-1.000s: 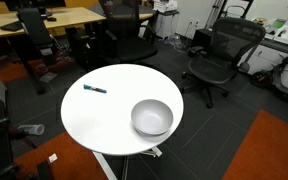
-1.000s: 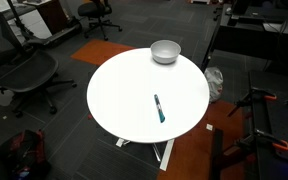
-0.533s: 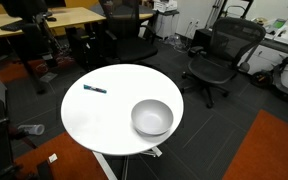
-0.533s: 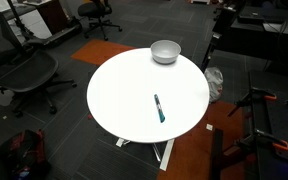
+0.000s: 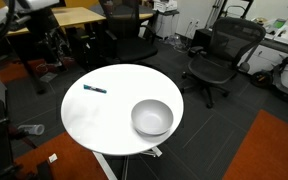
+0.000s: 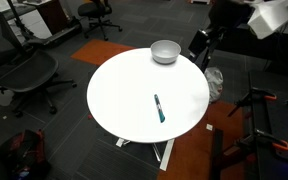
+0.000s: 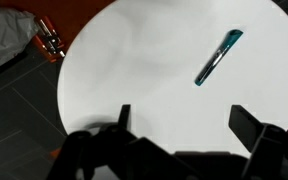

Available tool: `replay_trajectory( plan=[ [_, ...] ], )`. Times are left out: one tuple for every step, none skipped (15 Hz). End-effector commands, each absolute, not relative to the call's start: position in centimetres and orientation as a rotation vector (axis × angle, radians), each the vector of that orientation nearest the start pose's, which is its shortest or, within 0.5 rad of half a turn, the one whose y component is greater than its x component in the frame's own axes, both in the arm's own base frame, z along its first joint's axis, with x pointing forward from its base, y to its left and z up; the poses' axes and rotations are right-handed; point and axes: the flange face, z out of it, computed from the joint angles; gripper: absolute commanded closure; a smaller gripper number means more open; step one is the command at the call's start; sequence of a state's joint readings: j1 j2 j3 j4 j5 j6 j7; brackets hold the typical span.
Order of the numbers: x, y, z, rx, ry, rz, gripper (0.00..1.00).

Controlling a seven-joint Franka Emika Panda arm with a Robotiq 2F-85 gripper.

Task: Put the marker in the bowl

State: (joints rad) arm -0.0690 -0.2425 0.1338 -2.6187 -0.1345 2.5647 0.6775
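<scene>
The gripper (image 7: 181, 118) hangs high over the table (image 7: 124, 70) in the wrist view, its two dark fingers spread wide with nothing between them. The marker (image 7: 218, 57) lies flat on the white top, ahead of the fingers and a little to the picture's right. Its long axis runs on a slant from lower left to upper right, so I judge the wrist must turn to close across it. Only bare tabletop shows between gripper and marker. The bowl is at the lower left of this view, mostly hidden behind the gripper. An orange object (image 7: 46, 38) sits on the floor past the table edge.

In an exterior view the marker (image 5: 94, 89) rests near the far left rim and the bowl (image 5: 152, 117) near the front right, well apart. Office chairs (image 5: 222, 55) stand off the table.

In an exterior view the marker (image 6: 159, 108) lies toward the near side and the bowl (image 6: 165, 51) at the far edge. The arm (image 6: 269, 15) enters blurred at top right, nearer the bowl than the marker.
</scene>
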Motion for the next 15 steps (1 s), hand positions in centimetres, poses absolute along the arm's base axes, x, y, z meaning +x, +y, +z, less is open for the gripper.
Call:
replay_trajectory(
  plan=[
    [45.2,4.4,32.6,-2.981,0.911,-0.37,0.0],
    [45.6,4.8,31.9,-2.968,0.935,-0.368,0.0],
    [46.0,5.0,31.1,-2.959,0.956,-0.36,0.0],
    [46.5,5.2,30.4,-2.954,0.983,-0.353,0.0],
    [46.9,5.4,29.8,-2.951,1.0,-0.339,0.0],
    [47.4,5.6,29.1,-2.947,1.019,-0.323,0.0],
    [47.8,6.1,28.4,-2.95,1.024,-0.279,0.0],
    [48.2,6.7,27.8,-2.951,1.024,-0.247,0.0],
    [48.5,7.1,27.4,-2.959,1.024,-0.236,0.0],
    [49.0,7.7,26.8,-2.964,1.012,-0.225,0.0],
    [49.3,8.1,26.3,-2.97,1.009,-0.227,0.0],
    [49.7,8.6,25.8,-2.967,1.009,-0.211,0.0],
    [50.0,9.0,25.3,-2.969,1.013,-0.201,0.0],
    [50.3,9.3,24.8,-2.975,1.018,-0.201,0.0],
    [50.6,9.6,24.4,-2.972,1.024,-0.197,0.0]
  ],
)
